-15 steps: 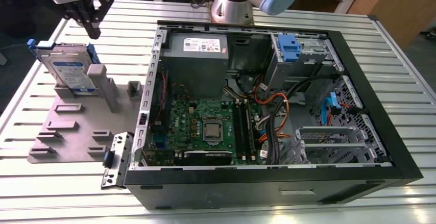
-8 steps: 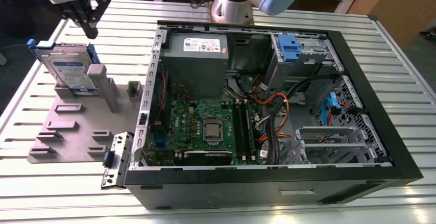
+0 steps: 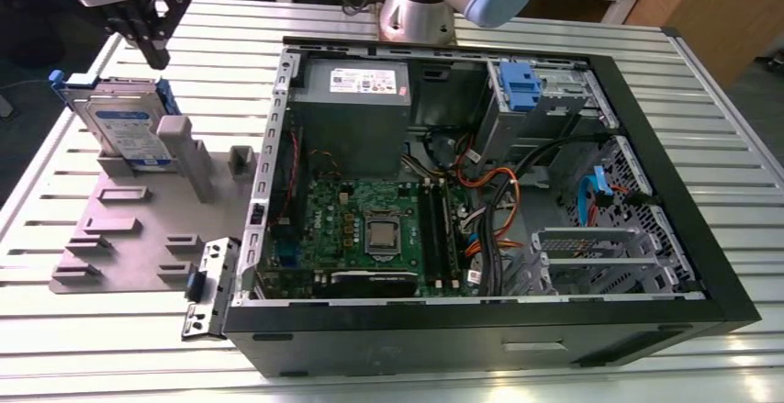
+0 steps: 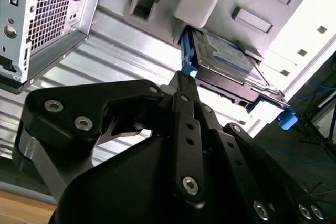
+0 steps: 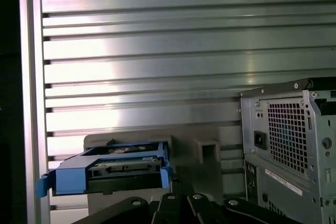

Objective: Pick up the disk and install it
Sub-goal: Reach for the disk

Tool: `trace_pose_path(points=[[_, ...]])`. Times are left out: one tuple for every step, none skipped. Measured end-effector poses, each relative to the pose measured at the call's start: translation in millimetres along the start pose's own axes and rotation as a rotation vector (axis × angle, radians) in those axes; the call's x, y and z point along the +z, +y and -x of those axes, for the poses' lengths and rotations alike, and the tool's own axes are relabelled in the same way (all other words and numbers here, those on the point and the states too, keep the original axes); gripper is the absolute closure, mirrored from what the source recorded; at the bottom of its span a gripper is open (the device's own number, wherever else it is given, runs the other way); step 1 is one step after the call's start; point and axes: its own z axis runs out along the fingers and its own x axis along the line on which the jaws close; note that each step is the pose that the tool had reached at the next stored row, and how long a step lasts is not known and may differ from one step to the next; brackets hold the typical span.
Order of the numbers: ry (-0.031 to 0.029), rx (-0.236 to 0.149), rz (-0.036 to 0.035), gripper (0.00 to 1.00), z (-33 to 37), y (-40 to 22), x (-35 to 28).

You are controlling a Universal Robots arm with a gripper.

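On the exterior view's left of the computer case (image 3: 490,352), the disk (image 3: 123,128) stands on edge in a grey holder plate (image 3: 123,238) lying beside the case's rear panel. The gripper (image 3: 157,59) hangs just above the disk's top edge, its jaws drawn together with nothing between them. Inside the case, 1 blue clip (image 3: 520,86) sits in the far bay.

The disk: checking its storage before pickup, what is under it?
A grey fixture plate on the slatted table; the disk stands on edge beside a grey post. Its lower edge is covered.
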Motion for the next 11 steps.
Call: trace_pose_path(points=[[0.0000,0.000,0.0000,0.89,-1.4,0.2,0.4],[0.0000,0.000,0.0000,0.89,-2.8,0.3,0.8],[-0.0001,0.000,0.0001,0.89,-4.2,0.5,1.1],[0.0000,0.000,0.0000,0.89,-5.7,0.5,1.5],[-0.0001,0.000,0.0001,0.89,-7.2,0.6,1.9],[-0.0001,0.000,0.0001,0.89,-8.7,0.6,2.3],[0.0000,0.000,0.0000,0.89,-10.4,0.5,2.6],[-0.0001,0.000,0.0001,0.89,-12.3,0.4,3.1],[-0.0001,0.000,0.0001,0.89,-14.0,0.2,3.4],[0.0000,0.000,0.0000,0.89,-15.5,0.1,3.8],[0.0000,0.000,0.0000,0.89,-16.7,0.0,4.1]])
